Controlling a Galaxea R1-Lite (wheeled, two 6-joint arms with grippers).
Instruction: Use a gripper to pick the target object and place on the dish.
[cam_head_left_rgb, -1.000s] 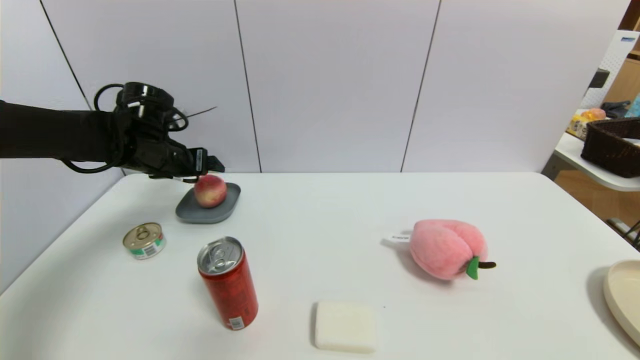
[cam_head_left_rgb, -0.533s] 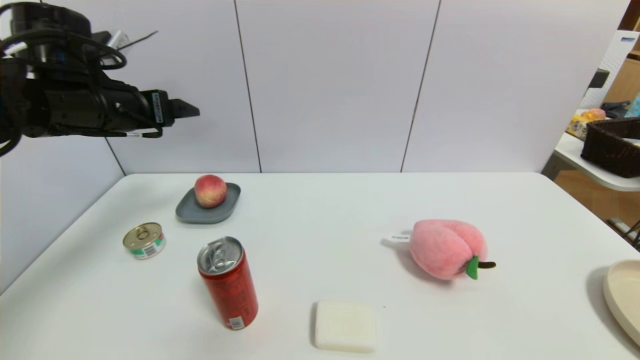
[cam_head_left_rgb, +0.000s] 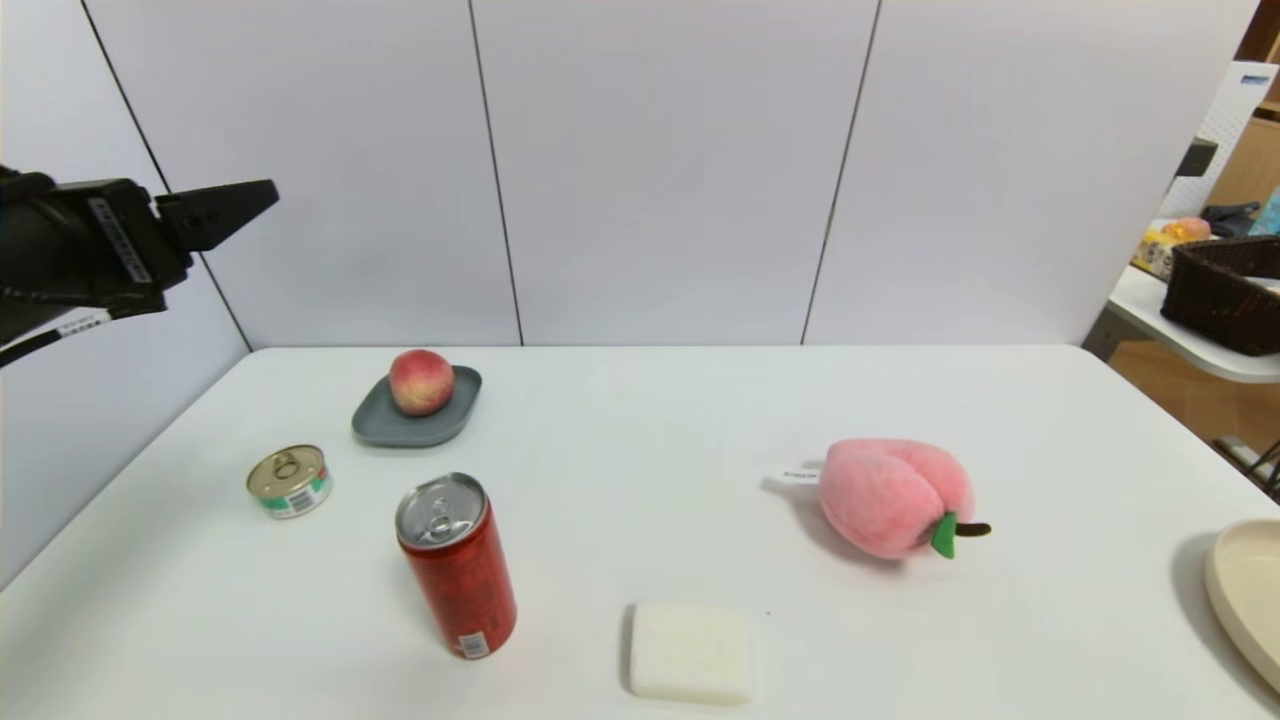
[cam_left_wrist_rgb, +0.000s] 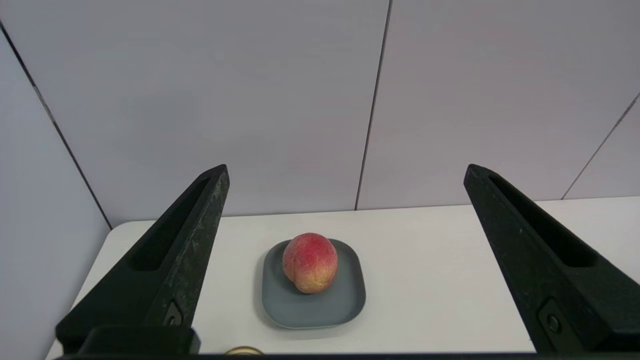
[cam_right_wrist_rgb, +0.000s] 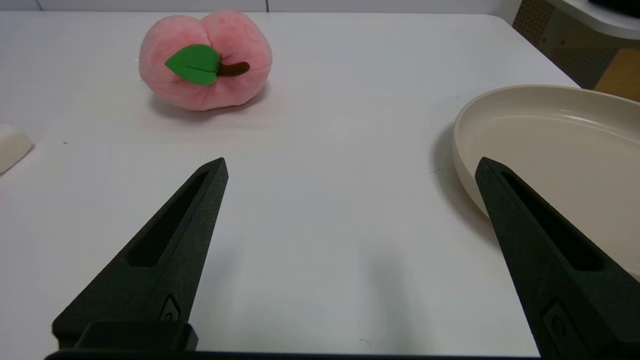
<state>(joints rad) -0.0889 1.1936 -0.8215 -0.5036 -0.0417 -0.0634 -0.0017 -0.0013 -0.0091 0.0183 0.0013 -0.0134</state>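
Observation:
The smooth red-and-yellow peach (cam_head_left_rgb: 421, 381) rests on the small grey-blue dish (cam_head_left_rgb: 400, 430) at the table's far left. The left wrist view shows the same peach (cam_left_wrist_rgb: 310, 262) sitting on the dish (cam_left_wrist_rgb: 320, 314), with nothing touching it. My left gripper (cam_head_left_rgb: 250, 203) hangs high at the left edge of the head view, well above and to the left of the dish. It is open (cam_left_wrist_rgb: 346, 170) and holds nothing. My right gripper (cam_right_wrist_rgb: 351, 161) is open and empty, low over the bare table on the right side; it is out of the head view.
A fuzzy pink plush peach (cam_head_left_rgb: 895, 497) lies right of centre. A cream plate (cam_head_left_rgb: 1250, 590) sits at the right edge, close beside my right gripper's finger. A red drink can (cam_head_left_rgb: 457, 565), a small tin (cam_head_left_rgb: 289, 481) and a white block (cam_head_left_rgb: 690, 652) stand nearer the front.
My left gripper has lifted off from beside the peach and drawn back up and to the left. The peach has stayed on the dish.

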